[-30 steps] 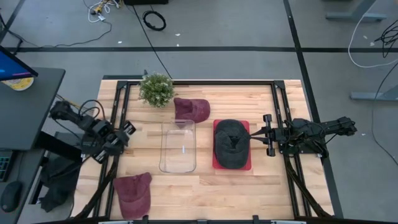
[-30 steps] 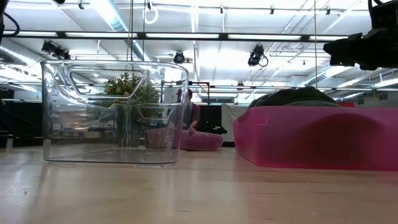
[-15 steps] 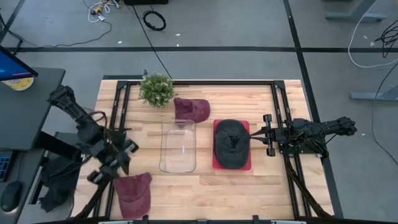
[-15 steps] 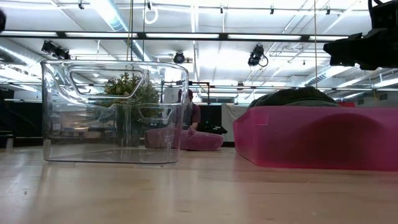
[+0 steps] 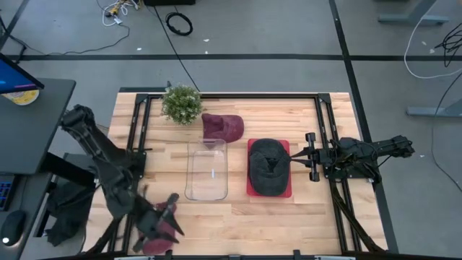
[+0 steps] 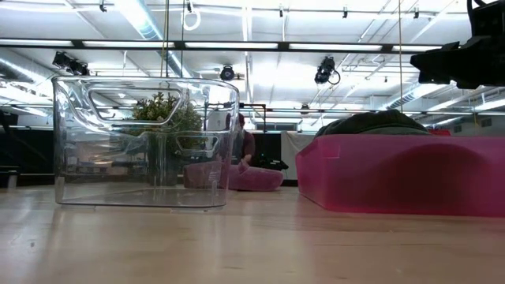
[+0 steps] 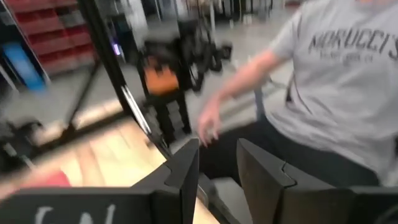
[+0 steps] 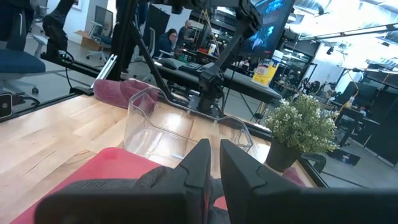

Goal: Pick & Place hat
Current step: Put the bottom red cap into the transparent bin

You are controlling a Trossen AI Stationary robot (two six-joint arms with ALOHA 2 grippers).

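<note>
A maroon hat (image 5: pixel 154 244) lies flat at the table's near-left corner, mostly hidden under my left gripper (image 5: pixel 170 214). That gripper hovers over it, open, and its wrist view (image 7: pixel 217 168) looks out past the near edge. A second maroon hat (image 5: pixel 221 127) lies at the far middle of the table. A dark grey hat (image 5: pixel 267 166) sits crown up in a red tray (image 5: pixel 286 191). My right gripper (image 5: pixel 294 155) waits, shut, at the tray's right side, with its fingers (image 8: pixel 200 158) over the tray's edge.
A clear plastic bin (image 5: pixel 206 170) stands in the table's middle, left of the tray. A potted plant (image 5: pixel 181 103) stands at the far edge. A person in a grey shirt (image 7: pixel 348 81) is close beyond the near-left edge, with a hand (image 7: pixel 210 121) hanging down.
My left arm has swung quickly from the table's left edge toward the near edge, turning as it went. It now stands over the maroon hat at the near-left corner. The hat itself has not visibly moved.
</note>
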